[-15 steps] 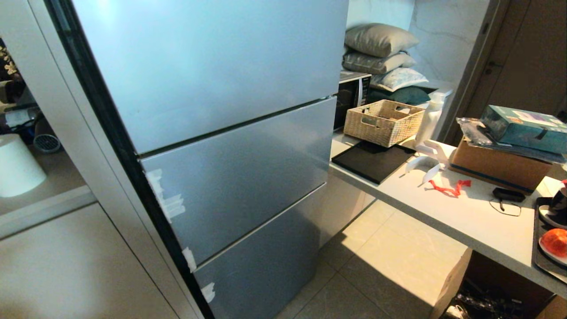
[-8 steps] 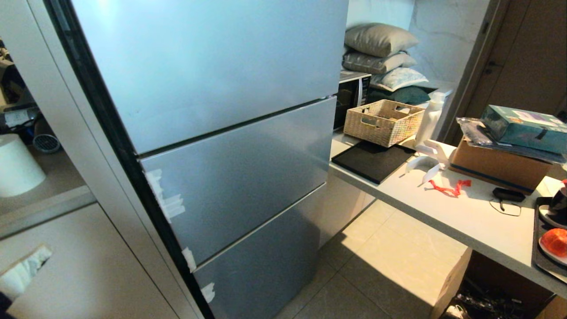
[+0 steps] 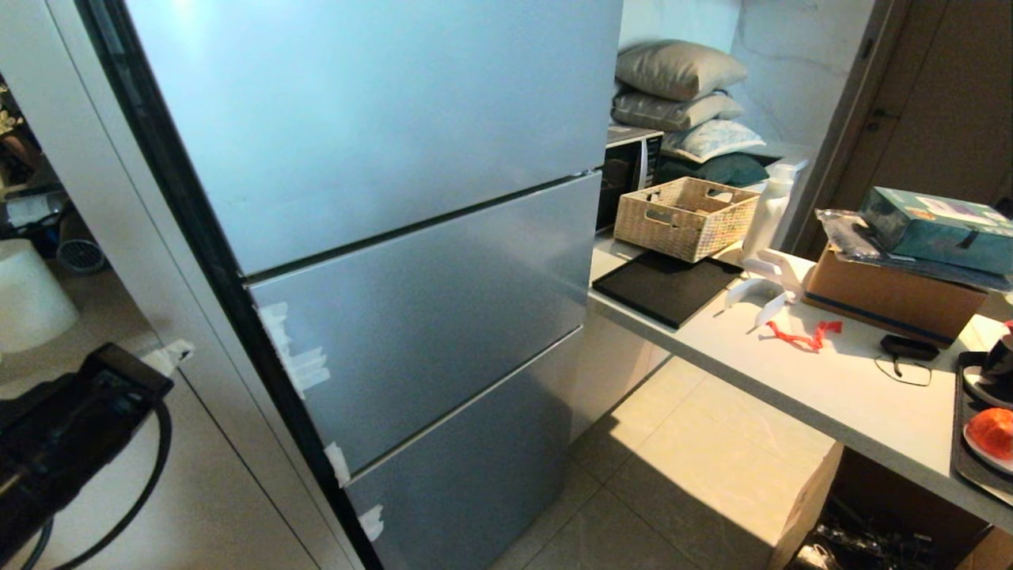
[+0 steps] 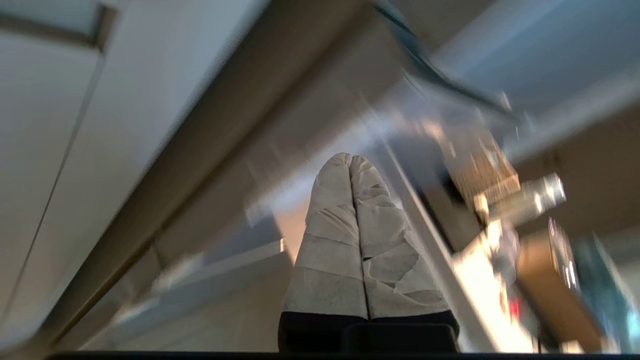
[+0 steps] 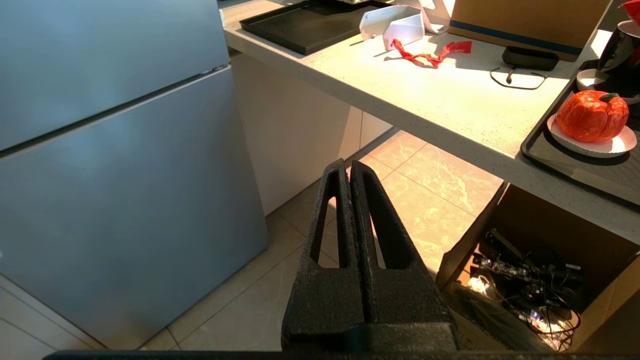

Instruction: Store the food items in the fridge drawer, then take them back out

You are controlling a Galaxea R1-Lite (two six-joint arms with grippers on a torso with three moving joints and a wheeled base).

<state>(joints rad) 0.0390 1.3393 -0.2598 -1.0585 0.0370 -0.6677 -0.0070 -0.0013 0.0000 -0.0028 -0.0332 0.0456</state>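
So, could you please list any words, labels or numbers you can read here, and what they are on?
None can be read.
Teal box: a pale printed label, too small to read.
Fridge: only blank white tape, no lettering.
Microwave: no legible markings.

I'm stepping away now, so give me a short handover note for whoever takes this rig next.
Left tool: shut, empty, raised near the left edge of the fridge.
Right tool: shut, empty, held low over the floor beside the fridge.
Food: one orange-red fruit sits on a white plate in the black tray on the counter. No second one is in view.
Fridge: all its front panels are closed; no drawer visible.
Done: nothing.
Left: open the fridge, reach the drawer, store the food, then take it back out.
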